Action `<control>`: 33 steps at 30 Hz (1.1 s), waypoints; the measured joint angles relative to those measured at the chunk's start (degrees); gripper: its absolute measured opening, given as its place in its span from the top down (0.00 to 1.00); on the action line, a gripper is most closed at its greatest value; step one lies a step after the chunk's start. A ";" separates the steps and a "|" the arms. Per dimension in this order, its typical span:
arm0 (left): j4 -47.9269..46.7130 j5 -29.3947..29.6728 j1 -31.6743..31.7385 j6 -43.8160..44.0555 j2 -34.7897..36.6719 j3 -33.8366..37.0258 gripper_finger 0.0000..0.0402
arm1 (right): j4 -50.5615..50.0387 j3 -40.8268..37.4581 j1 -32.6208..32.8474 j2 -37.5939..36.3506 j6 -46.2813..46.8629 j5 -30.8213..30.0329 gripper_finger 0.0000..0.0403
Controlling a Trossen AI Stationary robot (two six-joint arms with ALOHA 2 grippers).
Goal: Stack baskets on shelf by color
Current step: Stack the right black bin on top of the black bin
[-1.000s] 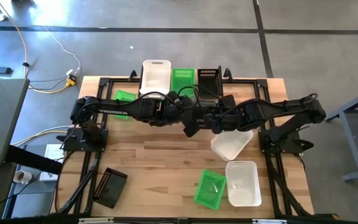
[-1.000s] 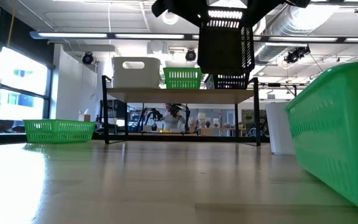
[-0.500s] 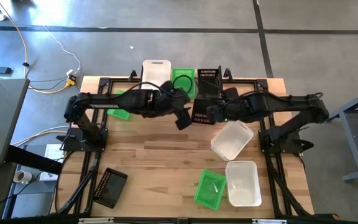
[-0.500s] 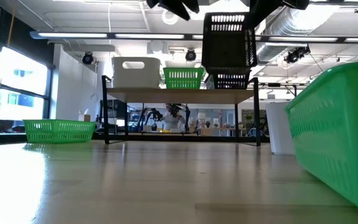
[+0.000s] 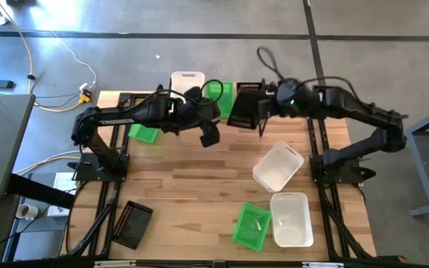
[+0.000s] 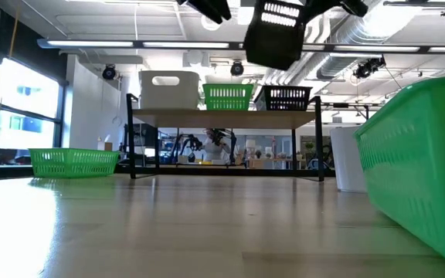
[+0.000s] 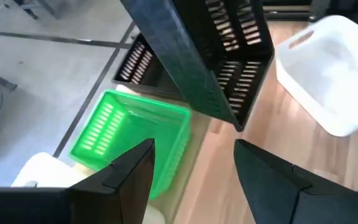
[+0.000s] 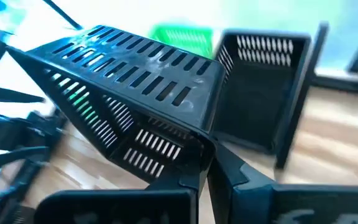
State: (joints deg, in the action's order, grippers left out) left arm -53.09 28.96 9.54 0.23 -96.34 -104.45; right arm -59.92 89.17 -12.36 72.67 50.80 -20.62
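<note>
My right gripper (image 8: 205,163) is shut on a black mesh basket (image 5: 242,113) and holds it high, tilted, above the table in front of the shelf (image 6: 222,113). A white basket (image 6: 168,90), a green basket (image 6: 227,96) and a second black basket (image 6: 288,98) stand side by side on the shelf's plank. My left gripper (image 7: 194,168) is open, left of the held basket (image 7: 216,56), and touches nothing. My right gripper pinches the black basket's wall at a top corner (image 8: 194,138) between its two fingers, coming angled downward from the table's right side. The basket is lifted clear and hangs tilted, as the low view (image 6: 276,35) shows.
A green basket (image 5: 144,130) sits on the table's far left. Two white baskets (image 5: 278,167) (image 5: 289,219) and a green basket (image 5: 252,225) lie on the near right. A black basket (image 5: 130,223) lies near left. Bare wood lies in the table's middle.
My right gripper has carried the black basket up and toward the far edge, close to the shelf, and the basket has tipped over more. My left gripper has drawn back toward the table's left, away from the basket.
</note>
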 joint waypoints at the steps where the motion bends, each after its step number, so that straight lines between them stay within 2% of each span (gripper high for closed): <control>1: 0.01 0.06 0.42 -0.03 0.03 -0.02 0.47 | 1.50 0.00 -1.43 -0.39 -1.75 0.94 1.00; 9: -0.10 0.03 3.74 -2.41 -0.08 -0.02 0.47 | 11.40 0.00 -13.21 -1.62 -15.97 10.40 1.00; 20: -1.15 0.01 8.68 -2.43 0.33 -0.02 0.47 | 16.16 0.00 -31.84 -1.54 -22.75 28.20 1.00; 26: -1.15 0.00 10.95 -2.41 0.33 -0.02 0.47 | 21.98 0.00 -36.67 -1.52 -24.30 33.83 1.00; 30: -1.15 -0.01 12.04 -2.40 0.33 -0.02 0.47 | 21.57 0.00 -39.02 -1.24 -24.98 34.99 1.00; 33: -1.15 -0.01 12.69 -2.40 0.33 -0.02 0.47 | 20.43 0.00 -40.12 -0.63 -23.23 38.39 1.00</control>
State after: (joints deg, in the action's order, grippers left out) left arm -54.24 28.95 22.22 -2.17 -96.01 -104.47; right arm -39.49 89.17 -52.48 72.04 27.57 17.77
